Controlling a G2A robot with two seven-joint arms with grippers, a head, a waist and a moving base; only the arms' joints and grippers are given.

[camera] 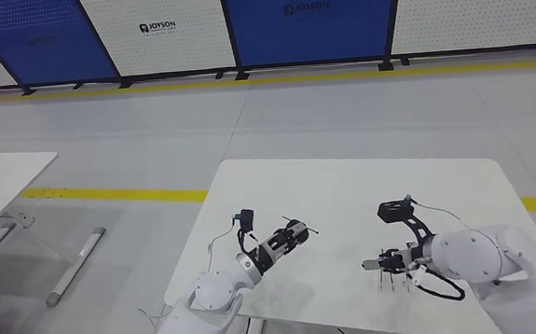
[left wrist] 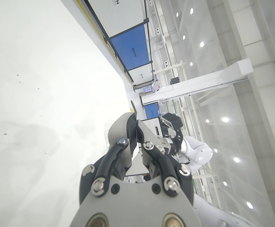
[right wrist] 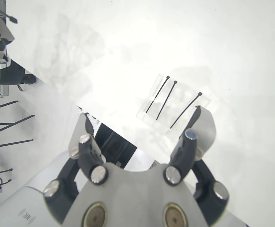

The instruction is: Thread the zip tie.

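Zip tie (left wrist: 133, 106), black and thin, is what we see clamped in the left gripper (left wrist: 136, 118): both fingers (left wrist: 120, 129) are pressed together on the strip, and a short end pokes out past the tips. From the top view the left gripper (camera: 296, 230) sits over the near left part of the white tabletop (camera: 344, 180), and the zip tie (camera: 312, 229) runs crosswise through its fingertips, sticking out on either side. The tie is held well clear of the surface. The right gripper (camera: 370, 265) is well apart from it, over the near right part of the tabletop close to the front edge. In its own wrist view the right gripper (right wrist: 141, 112) stands wide apart and holds nothing, one finger (right wrist: 204, 120) just beside a clear flat holder (right wrist: 205, 100) that lies on the tabletop (right wrist: 150, 32). Three more ties (right wrist: 165, 101) lie on that holder, side by side, heads at the same end; two are close together and the third is apart, nearest that finger.
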